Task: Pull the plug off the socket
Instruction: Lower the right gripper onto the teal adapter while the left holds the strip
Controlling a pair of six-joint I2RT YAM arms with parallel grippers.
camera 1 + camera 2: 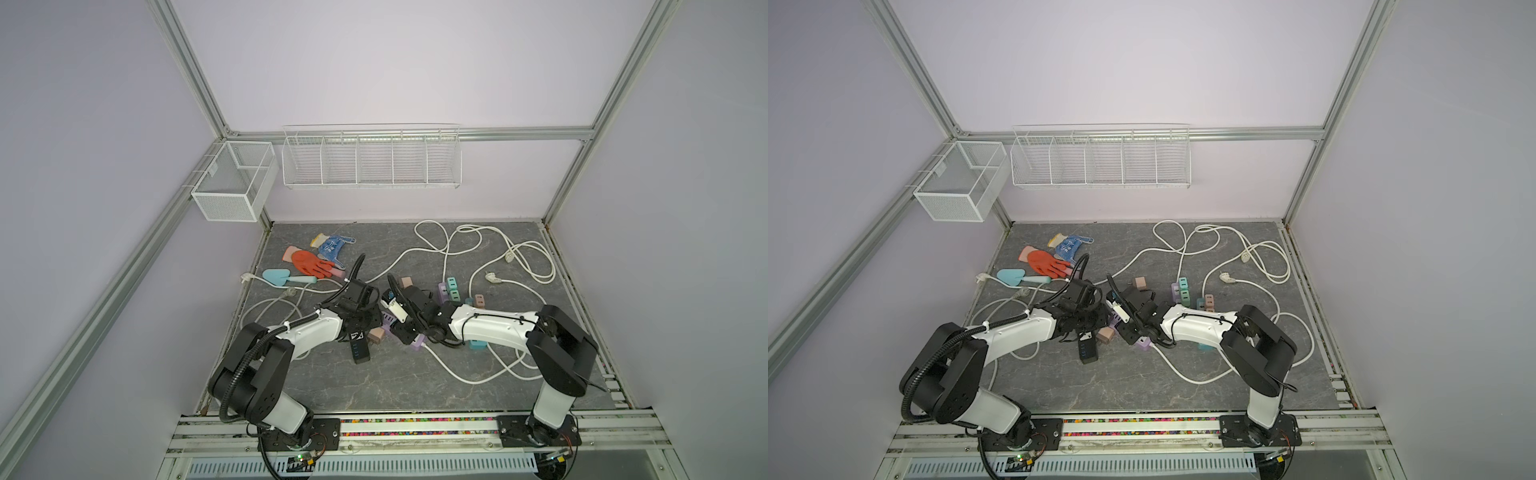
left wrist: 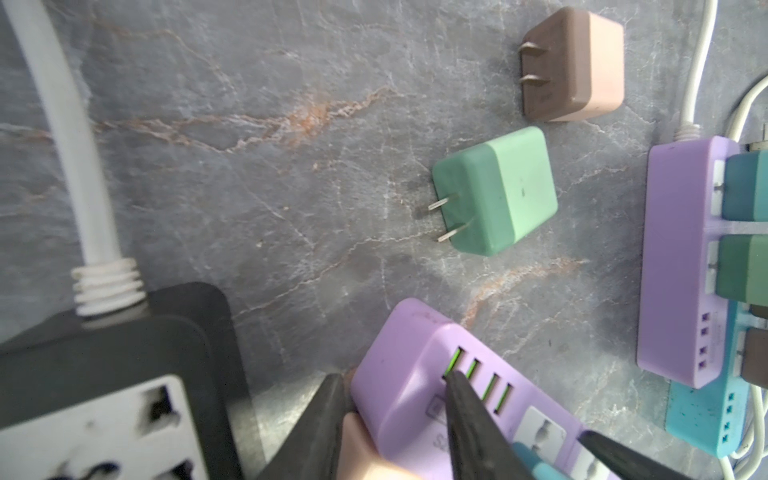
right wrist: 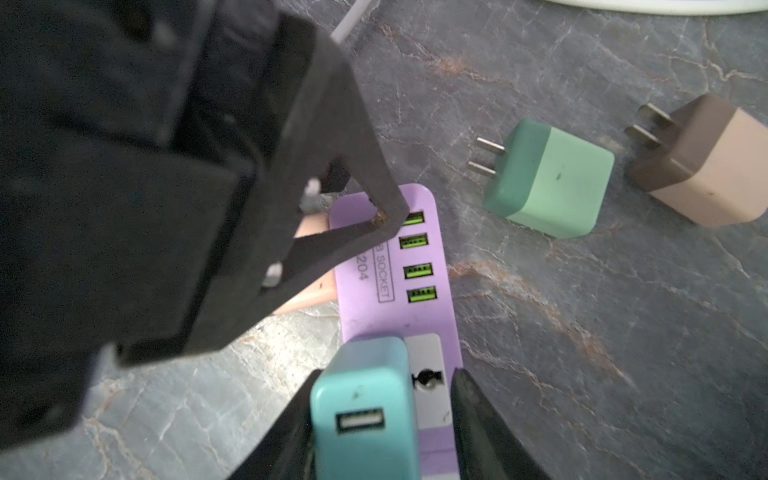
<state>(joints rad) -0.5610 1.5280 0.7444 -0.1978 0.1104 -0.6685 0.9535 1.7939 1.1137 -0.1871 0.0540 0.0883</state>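
- Teal plug [image 3: 365, 407], lower frame, inside right gripper's [image 3: 382, 399] part-open jaws.
- Left gripper's [image 2: 392, 386] jaws narrow on purple strip [image 2: 407, 365]; grip unclear.
- Two loose plugs [image 2: 494, 191] [image 2: 573, 62]; grey marbled tabletop [image 2: 249, 187]; lilac walls [image 1: 374, 62].

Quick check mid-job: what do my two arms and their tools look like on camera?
Both the left arm and right arm have white shells between bulky black joints. A black corrugated conduit with white zip ties runs along the left one; thin black cables lace the right. The left tool and right tool are matte black, tapering to narrow tips.
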